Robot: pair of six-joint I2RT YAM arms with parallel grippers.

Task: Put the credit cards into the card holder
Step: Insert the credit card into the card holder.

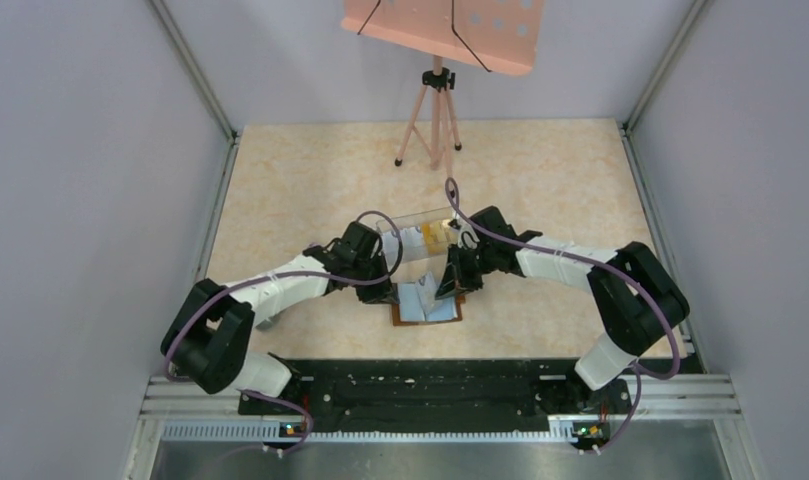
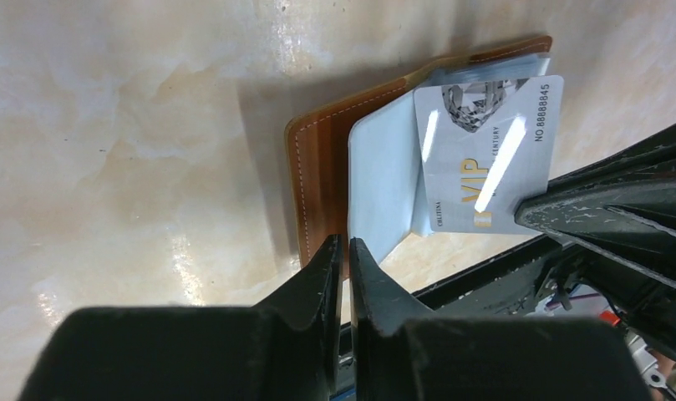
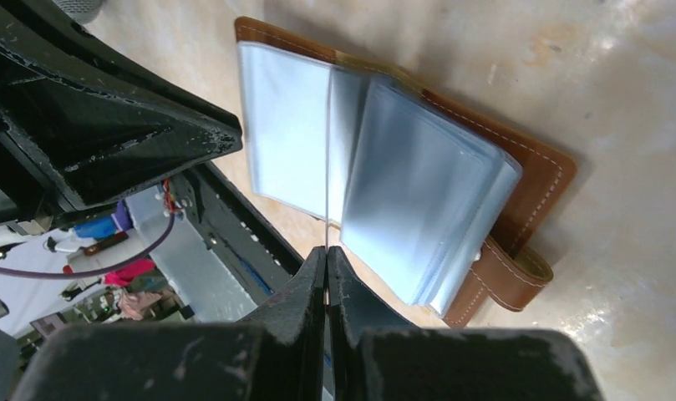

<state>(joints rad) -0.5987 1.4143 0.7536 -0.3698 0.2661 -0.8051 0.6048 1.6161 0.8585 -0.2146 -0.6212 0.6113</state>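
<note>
The brown leather card holder (image 1: 427,318) lies open on the table, its clear pockets (image 3: 418,184) fanned up and its snap tab (image 3: 510,276) at the side. My right gripper (image 3: 327,249) is shut on a whitish VIP credit card (image 2: 489,159), seen edge-on in the right wrist view (image 3: 327,150). It holds the card upright over the open pockets. My left gripper (image 2: 344,242) is shut on the left edge of the card holder (image 2: 317,167), where leather meets a clear pocket. Orange-yellow cards (image 1: 435,237) sit in the clear box.
A clear plastic box (image 1: 405,242) stands just behind the card holder, between the two grippers. A pink tripod (image 1: 435,110) with a pink board (image 1: 445,30) stands at the back. The black rail (image 1: 430,380) runs along the table's near edge.
</note>
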